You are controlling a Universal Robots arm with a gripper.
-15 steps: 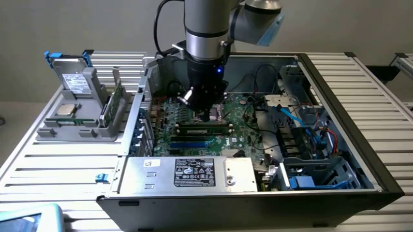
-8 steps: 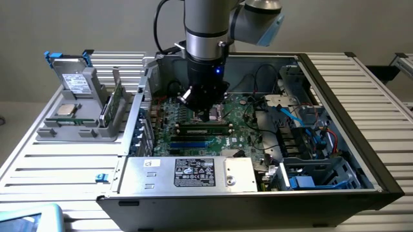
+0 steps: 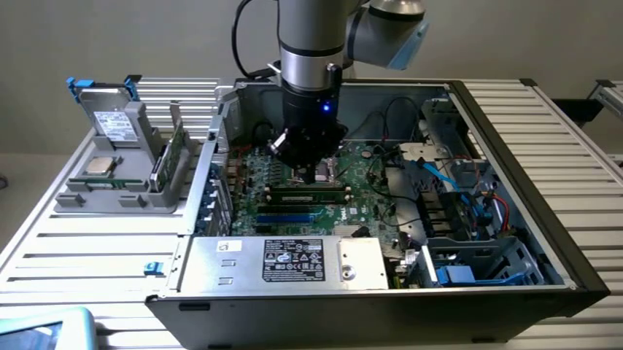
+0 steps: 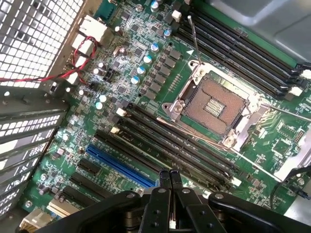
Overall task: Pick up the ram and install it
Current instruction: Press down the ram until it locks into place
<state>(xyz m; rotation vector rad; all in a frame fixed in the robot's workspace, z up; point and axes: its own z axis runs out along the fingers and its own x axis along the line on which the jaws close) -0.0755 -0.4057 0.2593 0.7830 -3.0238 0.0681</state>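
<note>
The gripper [image 3: 309, 175] is hanging over the motherboard [image 3: 370, 164] inside the open case [image 3: 545, 182], just beside the empty socket [image 4: 214, 108]. Its fingers [image 4: 167, 180] are pressed together with nothing between them, probably so the tips can push as one narrow point. The ram [image 3: 309, 194] is lying in a slot [image 4: 170, 145] just beside the socket, directly under the gripper, apparently seated. A second stick [image 3: 173, 157] is standing in the holder [image 3: 117, 197] well apart from the socket, outside the case.

Even, soft overhead light, dim case interior, bright glare through perforated panel [image 4: 34, 29], foreground slightly blurred
</note>
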